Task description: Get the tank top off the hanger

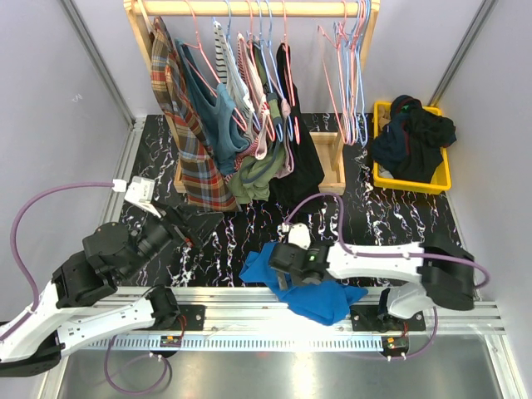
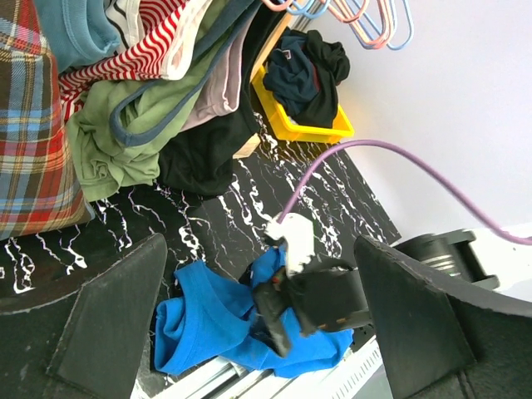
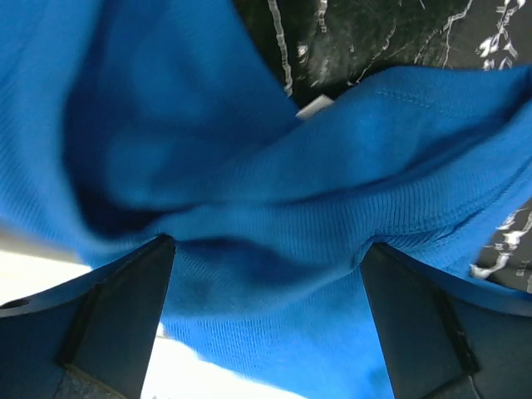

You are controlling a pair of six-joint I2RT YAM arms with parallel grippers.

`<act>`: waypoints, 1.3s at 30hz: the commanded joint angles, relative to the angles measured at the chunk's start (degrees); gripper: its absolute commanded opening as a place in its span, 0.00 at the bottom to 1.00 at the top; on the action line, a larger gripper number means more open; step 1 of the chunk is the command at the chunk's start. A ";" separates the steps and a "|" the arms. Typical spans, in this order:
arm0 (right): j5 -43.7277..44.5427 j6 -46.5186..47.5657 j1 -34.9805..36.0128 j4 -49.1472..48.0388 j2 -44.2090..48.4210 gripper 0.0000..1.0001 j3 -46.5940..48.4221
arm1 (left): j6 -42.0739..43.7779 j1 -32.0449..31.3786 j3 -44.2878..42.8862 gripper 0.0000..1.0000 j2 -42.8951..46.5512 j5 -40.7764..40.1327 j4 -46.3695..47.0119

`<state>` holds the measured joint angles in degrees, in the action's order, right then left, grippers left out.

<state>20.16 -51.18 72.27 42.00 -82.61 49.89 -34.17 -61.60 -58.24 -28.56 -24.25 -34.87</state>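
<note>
Blue tank top point(image 3: 274, 208) lies crumpled directly beneath the right gripper point(image 3: 268, 243), whose jaws stand wide apart astride a fold; its length runs along the table's point(image 1: 391, 220) near edge; left gripper point(image 1: 198, 226), spread and empty, sits well apart to the left, facing it.

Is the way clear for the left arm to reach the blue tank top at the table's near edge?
Probably yes: the open left hand faces the blue tank top across bare table. Only the right hand, resting on its middle, crowds that side.
</note>
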 commanded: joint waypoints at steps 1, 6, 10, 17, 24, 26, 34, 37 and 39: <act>6.90 -9.36 0.59 -1.84 -5.53 1.00 1.00 | -0.10 -0.01 0.32 0.99 0.96 -0.36 -0.19; 6.39 -20.18 0.07 -0.58 -10.29 1.00 -3.91 | 0.07 -0.01 1.63 0.99 2.98 -1.41 -0.55; 0.94 -21.07 -2.04 -12.53 -8.36 0.70 -12.34 | -0.10 -0.01 2.87 0.99 3.68 -1.33 -0.20; -1.18 -25.10 -6.26 -16.61 -0.90 0.00 -19.92 | -1.16 -0.01 4.36 0.99 5.00 -0.80 -0.46; 9.53 -26.87 -17.49 1.82 24.66 0.00 -17.11 | -1.25 -0.01 4.89 0.99 5.00 2.19 0.15; 13.47 -23.03 -25.11 4.92 32.72 0.00 -15.36 | -1.51 -0.01 4.80 0.99 4.74 2.97 0.16; 14.22 0.35 -52.20 2.58 37.09 0.00 1.76 | -1.69 -0.01 4.19 0.99 3.51 4.47 0.07; 7.02 8.45 -62.31 -5.24 28.14 0.00 7.57 | -1.42 -0.01 3.66 0.99 2.81 5.53 0.16; -0.80 12.67 -67.41 -11.04 19.71 0.00 14.51 | -1.33 -0.01 3.40 0.99 2.54 6.05 -0.02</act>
<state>28.10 -49.84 10.66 43.68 -53.49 56.99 -35.62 -61.58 -53.74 -24.95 -20.53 -36.75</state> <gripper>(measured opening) 0.096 0.988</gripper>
